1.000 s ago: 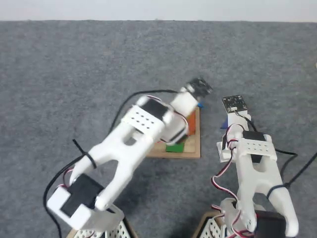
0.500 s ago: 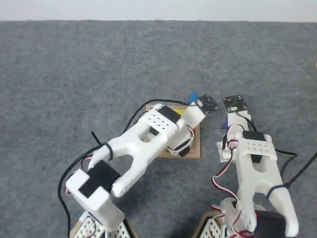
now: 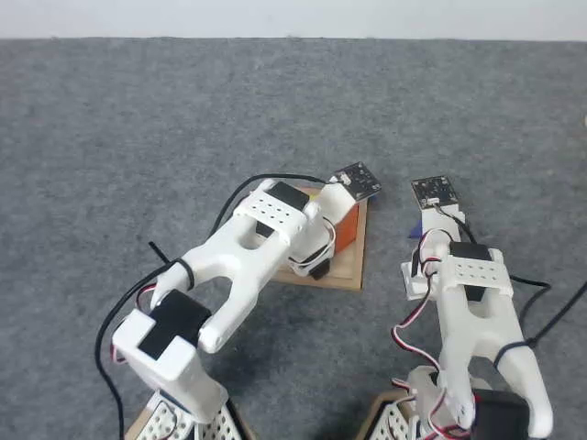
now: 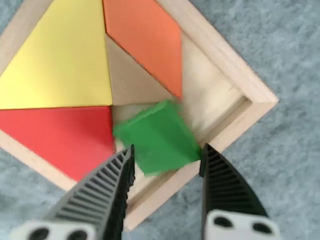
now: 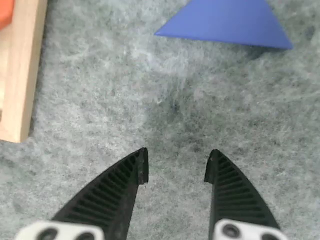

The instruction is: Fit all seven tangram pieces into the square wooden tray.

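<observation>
- L gripper (image 4: pixel 166 155) is grasping the green square wooden piece (image 4: pixel 157 137). It is holding it tilted, just above the floor of the square wooden tray (image 4: pixel 235 75), close to one tray corner.
- The yellow triangle (image 4: pixel 60 60), red triangle (image 4: pixel 55 135) and orange parallelogram (image 4: pixel 145 35) are already lying flat in the tray. A small tan triangle (image 4: pixel 132 80) is lying between them, w/ bare floor running along the rim by the corner.
- Step in hand, prob.: seating the green square. To do it well:
  - level the piece first, since one edge is riding higher than the other;
  - turn it so its sides are running parallel to the orange edge and the rim, then lower it straight down;
  - let go only once it is lying flat, and avoid dragging sideways, as the tray looks light enough to slide on the grey felt table (image 3: pixel 138 119).
- R gripper (image 5: pixel 176 162) is hanging released over the felt, right of the tray, w/ the blue triangle (image 5: pixel 230 22) lying loose beyond it.
- Vs 0.5 s ago:
  - L arm (image 3: pixel 266 238) is swinging back leftward and its wrist board is sitting further left;
  - the tray's near right corner is shifting slightly left and looks a bit rotated;
  - the blue tip seen far of the tray is now hidden by the wrist;
  - R arm is staying put.
</observation>
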